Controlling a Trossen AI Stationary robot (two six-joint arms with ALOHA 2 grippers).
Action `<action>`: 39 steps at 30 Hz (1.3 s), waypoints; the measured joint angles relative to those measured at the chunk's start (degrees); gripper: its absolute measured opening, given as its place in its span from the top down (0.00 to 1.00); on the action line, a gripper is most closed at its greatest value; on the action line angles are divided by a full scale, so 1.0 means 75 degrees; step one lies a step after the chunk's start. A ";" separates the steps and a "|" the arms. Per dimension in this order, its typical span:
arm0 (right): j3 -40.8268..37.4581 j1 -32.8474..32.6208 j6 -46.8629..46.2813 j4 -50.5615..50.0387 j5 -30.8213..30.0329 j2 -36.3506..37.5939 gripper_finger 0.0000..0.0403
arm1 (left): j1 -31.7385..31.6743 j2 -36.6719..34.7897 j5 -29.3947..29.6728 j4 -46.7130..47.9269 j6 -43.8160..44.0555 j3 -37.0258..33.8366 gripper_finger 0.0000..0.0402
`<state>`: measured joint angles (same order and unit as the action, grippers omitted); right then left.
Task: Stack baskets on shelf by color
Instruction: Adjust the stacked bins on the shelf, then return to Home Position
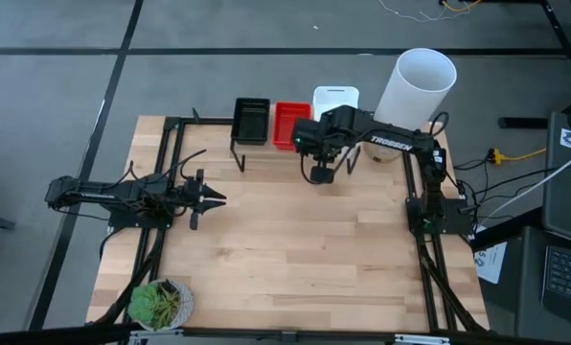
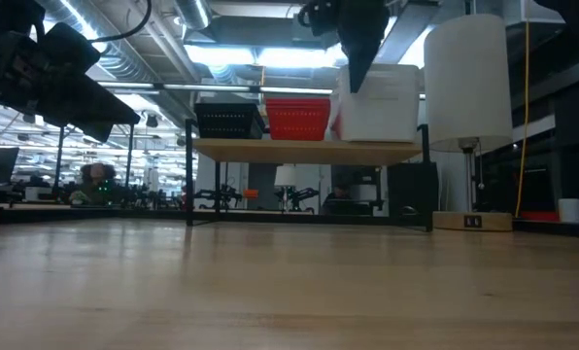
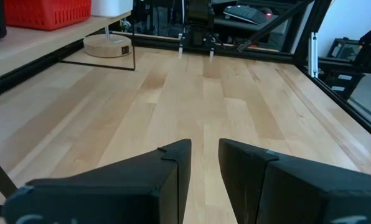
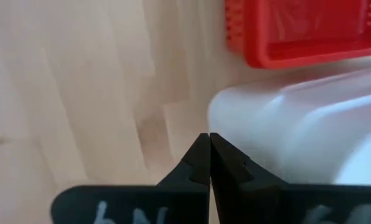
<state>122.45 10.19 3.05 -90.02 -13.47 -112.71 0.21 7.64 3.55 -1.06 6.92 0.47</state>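
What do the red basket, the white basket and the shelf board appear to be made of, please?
Red basket: probably moulded plastic, with perforated mesh walls and a matte look.
White basket: likely smooth plastic, solid-walled and slightly glossy.
Shelf board: light wood by its colour, on thin black legs, apparently metal.

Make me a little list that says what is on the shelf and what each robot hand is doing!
shelf: holds three basket stacks in a row
black baskets: one end
red baskets: middle
white baskets: other end, beside the white cylinder
right gripper: shut, empty, above the shelf's front edge by the white baskets
left gripper: slightly open, empty, waiting over bare table
plant: table corner
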 joint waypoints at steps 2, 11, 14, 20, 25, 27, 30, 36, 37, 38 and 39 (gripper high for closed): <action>0.0000 0.0109 -0.0013 0.0000 -0.0019 0.0000 1.00 | 0.0000 0.0000 0.0000 0.0000 0.0002 0.0000 0.82; 0.0000 0.0243 -0.0147 0.0000 -0.0260 0.0000 1.00 | 0.0000 0.0000 0.0000 -0.0001 0.0002 0.0000 0.82; -0.0003 0.0237 -0.0143 0.0003 -0.0559 0.0000 1.00 | 0.0000 0.0000 0.0000 0.0000 0.0001 0.0000 0.82; -0.0003 0.0243 -0.0178 0.0003 -0.0659 0.0000 1.00 | 0.0000 0.0000 0.0000 -0.0003 -0.0001 0.0000 0.82; 0.0101 0.0179 -0.0288 -0.0006 -0.0010 0.0000 1.00 | 0.0000 0.0000 0.0000 0.0000 0.0001 0.0000 0.82; 0.0198 0.0032 -0.0396 0.0005 0.0439 0.0012 1.00 | 0.0000 0.0000 0.0000 0.0000 0.0001 0.0000 0.82; 0.0224 -0.0300 -0.0437 0.0008 0.1035 0.0108 1.00 | 0.0000 0.0000 0.0000 0.0000 0.0002 0.0000 0.82; 0.0227 -0.0857 -0.0516 0.0261 0.1103 0.0187 1.00 | 0.0000 0.0000 0.0000 -0.0002 0.0002 0.0000 0.82; 0.0167 -0.0947 -0.0503 0.0566 0.1003 0.0188 1.00 | 0.0000 0.0000 0.0000 0.0000 0.0001 0.0000 0.82; 0.0046 -0.1036 -0.0383 0.0907 0.0903 0.0198 1.00 | 0.0000 0.0000 0.0000 -0.0001 0.0001 0.0000 0.82; -0.0090 -0.1132 -0.0257 0.1159 0.0861 0.0201 1.00 | -0.0001 0.0000 0.0000 -0.0001 0.0002 0.0000 0.82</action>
<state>121.78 1.70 1.12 -81.32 -7.02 -111.20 0.20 7.64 3.55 -1.07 6.94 0.47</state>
